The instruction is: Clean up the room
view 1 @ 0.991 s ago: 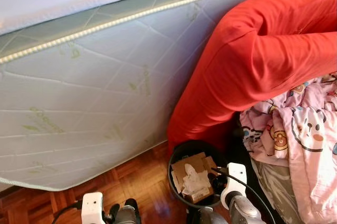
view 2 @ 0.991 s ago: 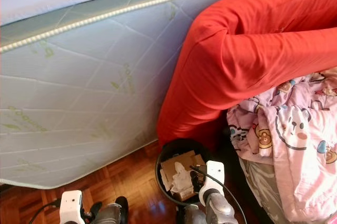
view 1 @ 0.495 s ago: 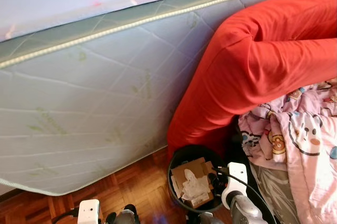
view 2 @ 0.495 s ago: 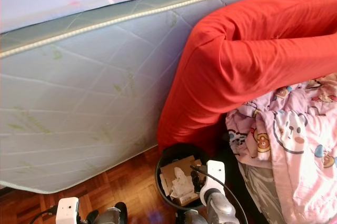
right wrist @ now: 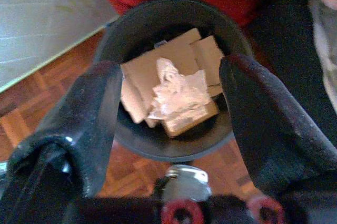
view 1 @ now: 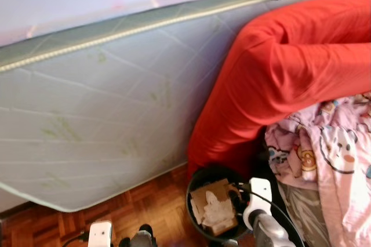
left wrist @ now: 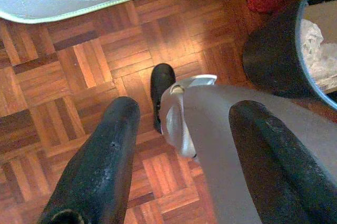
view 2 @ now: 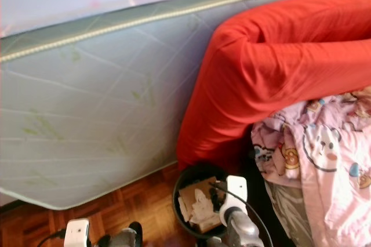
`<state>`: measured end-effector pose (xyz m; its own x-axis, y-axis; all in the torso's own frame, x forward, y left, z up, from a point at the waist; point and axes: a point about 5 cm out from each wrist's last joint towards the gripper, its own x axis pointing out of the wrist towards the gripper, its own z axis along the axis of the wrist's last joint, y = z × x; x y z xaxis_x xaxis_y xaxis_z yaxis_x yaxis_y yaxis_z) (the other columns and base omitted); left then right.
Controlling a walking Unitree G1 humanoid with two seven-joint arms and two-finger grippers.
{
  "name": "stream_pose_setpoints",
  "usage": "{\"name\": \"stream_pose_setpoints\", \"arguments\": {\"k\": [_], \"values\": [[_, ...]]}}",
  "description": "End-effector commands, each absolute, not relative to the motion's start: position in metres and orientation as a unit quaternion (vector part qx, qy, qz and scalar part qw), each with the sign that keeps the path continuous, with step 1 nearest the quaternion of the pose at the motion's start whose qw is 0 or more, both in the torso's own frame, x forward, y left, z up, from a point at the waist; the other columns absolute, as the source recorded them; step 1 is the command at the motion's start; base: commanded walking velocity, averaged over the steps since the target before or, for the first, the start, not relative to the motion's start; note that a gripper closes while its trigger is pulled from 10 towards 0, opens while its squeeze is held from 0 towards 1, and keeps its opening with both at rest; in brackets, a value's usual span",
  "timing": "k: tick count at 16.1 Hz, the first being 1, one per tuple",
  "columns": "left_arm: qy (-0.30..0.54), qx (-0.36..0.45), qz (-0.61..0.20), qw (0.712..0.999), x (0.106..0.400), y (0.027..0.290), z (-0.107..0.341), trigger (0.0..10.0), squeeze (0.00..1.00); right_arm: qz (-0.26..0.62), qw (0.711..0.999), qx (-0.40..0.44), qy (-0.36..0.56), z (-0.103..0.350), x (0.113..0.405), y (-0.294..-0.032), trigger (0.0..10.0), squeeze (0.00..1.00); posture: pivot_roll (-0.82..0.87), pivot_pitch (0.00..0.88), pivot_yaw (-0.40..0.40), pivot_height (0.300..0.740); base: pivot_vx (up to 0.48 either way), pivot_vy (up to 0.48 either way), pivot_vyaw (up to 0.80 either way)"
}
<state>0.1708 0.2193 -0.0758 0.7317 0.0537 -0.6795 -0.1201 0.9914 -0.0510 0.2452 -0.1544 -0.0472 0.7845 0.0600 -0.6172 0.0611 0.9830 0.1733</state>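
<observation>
Head eyes look down at the bin [view 1: 215, 206] by the mattress [view 1: 98, 113]; the right wrist camera shares it, nearer.

Between the spread right gripper [right wrist: 171, 129] fingers, the round black plastic bin [right wrist: 152, 145] gapes unobstructed, cardboard and crumpled paper [right wrist: 176, 90] filling its bottom.

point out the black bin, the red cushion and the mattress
black bin [right wrist: 138, 141], right wrist view, on its near rim
red cushion [view 1: 290, 79], left eye view, on its front face
mattress [view 1: 104, 125], left eye view, on its quilted side

No words, labels, brands or numbers could be read anywhere — the pink cartoon-printed blanket [view 1: 339, 160] carried only drawn animal faces, no lettering that could be made out.
</observation>
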Motion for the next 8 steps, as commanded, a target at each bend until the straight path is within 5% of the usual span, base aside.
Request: {"name": "stream_pose_setpoints", "arguments": {"k": [1,8], "values": [[0.380,-0.041,0.044,0.923,0.1611,0.2194,-0.0805,10.0,0.00,-0.003,0.932,0.097,0.350,-0.0546,0.2354,-0.1539,10.0,0.00,0.12,0.210,-0.054,0.740,0.000,0.000,0.00],[0.374,-0.043,0.044,0.925,0.1650,0.2181,-0.0790,10.0,0.00,-0.002,0.930,0.097,0.354,-0.0556,0.2341,-0.1560,10.0,0.00,0.12,0.219,-0.061,0.740,-0.072,0.000,0.00]]}}
